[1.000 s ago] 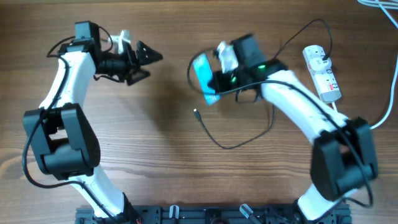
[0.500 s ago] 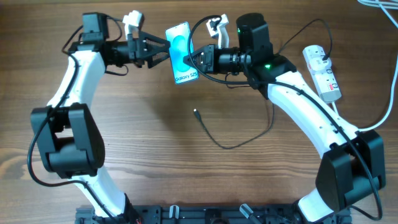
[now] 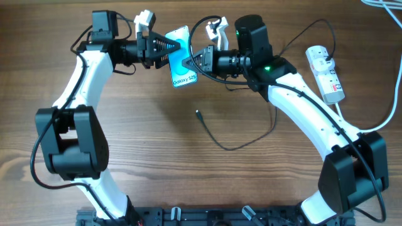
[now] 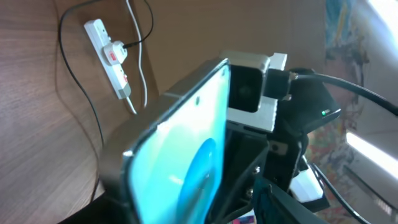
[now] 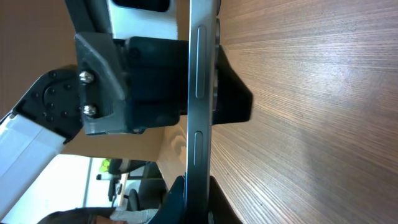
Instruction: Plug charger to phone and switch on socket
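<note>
**Phone slightly straighter, left gripper advanced: held by the right gripper only**

Moved since half a second ago: the left gripper (image 3: 164, 48) has pushed a little further over the phone (image 3: 183, 69). It now overlaps the phone's far left corner, and the phone has straightened slightly.

- Table (image 3: 144, 144): wood grain; carries everything below except the phone.
- Left arm (image 3: 78, 75): rises from the base, bends at the far left, forearm reaching rightward and level.
- Right arm (image 3: 301, 107): arches up from the right, forearm reaching leftward, so the two wrists face each other.
- Socket (image 3: 326, 78): white strip near the far right edge, long axis running away from the base. A thick white cord (image 3: 384, 122) trails off to the right.
- Phone: off the table, between the two grippers. Its long axis lies crosswise to the line between them, a little slanted. The cyan screen faces up and the text-strip end is nearer the base.
- Left gripper: the right wrist view shows a black finger on each side of the phone's edge (image 5: 200, 124), not yet pressing.
- Right gripper (image 3: 200, 61): fingers pinching the phone's right side.
- Charger (image 3: 242, 143): black cable looping across the table below the right forearm. Its white adapter (image 3: 323, 61) sits in the socket.
- Plug tip (image 3: 197, 113): lying free on the table, apart from the phone and nearer the base.
</note>
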Controlling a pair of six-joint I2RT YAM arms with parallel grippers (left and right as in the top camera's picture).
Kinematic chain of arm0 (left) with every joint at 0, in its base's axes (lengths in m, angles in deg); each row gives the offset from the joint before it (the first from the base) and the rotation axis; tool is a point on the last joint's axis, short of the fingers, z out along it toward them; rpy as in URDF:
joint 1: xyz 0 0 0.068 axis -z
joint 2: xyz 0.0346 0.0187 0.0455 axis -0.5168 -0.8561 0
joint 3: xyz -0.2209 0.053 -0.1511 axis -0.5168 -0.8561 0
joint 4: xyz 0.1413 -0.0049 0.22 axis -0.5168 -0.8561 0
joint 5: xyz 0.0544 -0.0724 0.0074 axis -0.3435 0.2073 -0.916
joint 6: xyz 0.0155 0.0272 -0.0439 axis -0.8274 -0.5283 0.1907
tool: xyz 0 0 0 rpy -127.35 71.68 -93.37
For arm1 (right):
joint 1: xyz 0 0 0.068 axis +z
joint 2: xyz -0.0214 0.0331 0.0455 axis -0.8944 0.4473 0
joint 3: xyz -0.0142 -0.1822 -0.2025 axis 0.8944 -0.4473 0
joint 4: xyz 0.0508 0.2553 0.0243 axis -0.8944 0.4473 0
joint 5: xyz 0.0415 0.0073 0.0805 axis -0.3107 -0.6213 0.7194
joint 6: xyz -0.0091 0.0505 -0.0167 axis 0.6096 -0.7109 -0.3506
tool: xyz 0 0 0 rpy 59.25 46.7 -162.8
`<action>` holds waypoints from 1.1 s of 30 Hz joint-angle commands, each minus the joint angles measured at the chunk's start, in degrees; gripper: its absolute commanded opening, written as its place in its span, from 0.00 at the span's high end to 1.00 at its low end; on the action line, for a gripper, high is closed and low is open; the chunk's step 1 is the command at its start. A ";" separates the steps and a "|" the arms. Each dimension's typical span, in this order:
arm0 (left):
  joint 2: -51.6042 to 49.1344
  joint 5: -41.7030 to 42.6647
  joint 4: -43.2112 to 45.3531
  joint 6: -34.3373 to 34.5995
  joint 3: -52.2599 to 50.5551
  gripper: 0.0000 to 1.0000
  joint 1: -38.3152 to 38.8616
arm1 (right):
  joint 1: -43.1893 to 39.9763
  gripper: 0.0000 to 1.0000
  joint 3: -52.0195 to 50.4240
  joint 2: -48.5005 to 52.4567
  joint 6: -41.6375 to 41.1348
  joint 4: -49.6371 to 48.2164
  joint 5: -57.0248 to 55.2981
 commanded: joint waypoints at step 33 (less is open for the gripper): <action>4.26 0.22 1.60 8.66 -0.13 0.96 2.12 | -0.35 0.16 0.39 -0.09 -3.93 -2.27 -4.48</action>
